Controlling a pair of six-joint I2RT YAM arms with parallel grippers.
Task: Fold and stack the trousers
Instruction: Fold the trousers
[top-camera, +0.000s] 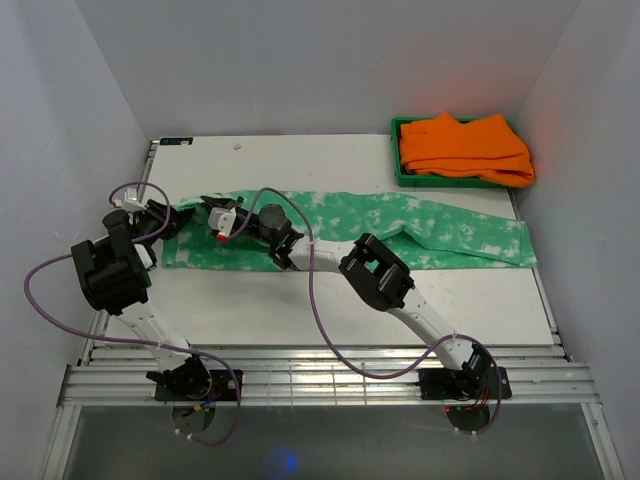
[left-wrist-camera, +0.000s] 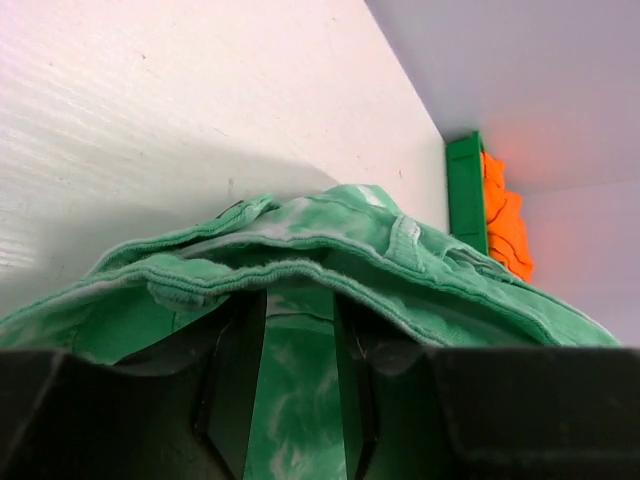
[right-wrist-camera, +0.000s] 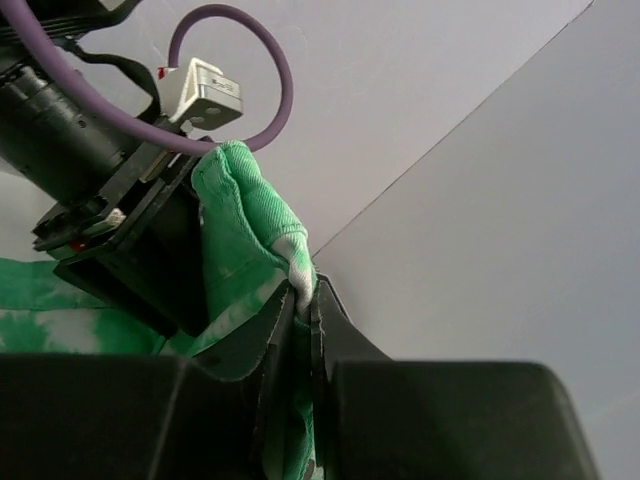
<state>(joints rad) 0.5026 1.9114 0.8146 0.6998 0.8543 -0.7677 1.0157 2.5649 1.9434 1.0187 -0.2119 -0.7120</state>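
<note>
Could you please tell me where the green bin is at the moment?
In the top view the bin sits at the table's far right corner, holding orange garments, just beyond the trousers' right end.

The trousers (top-camera: 420, 228) stretch across the tabletop (top-camera: 300, 305); the left claw (top-camera: 186, 214) and right claw (top-camera: 212, 208) both sit at their left end. Orange garments (top-camera: 465, 148) fill a green tray (top-camera: 397, 152), far right.

White desk (top-camera: 230, 300) boxed by pale grey walls (top-camera: 300, 60) at 9, 12, 3 o'clock; slatted metal rails (top-camera: 560, 380) along 6 o'clock edge; soft even light.
</note>
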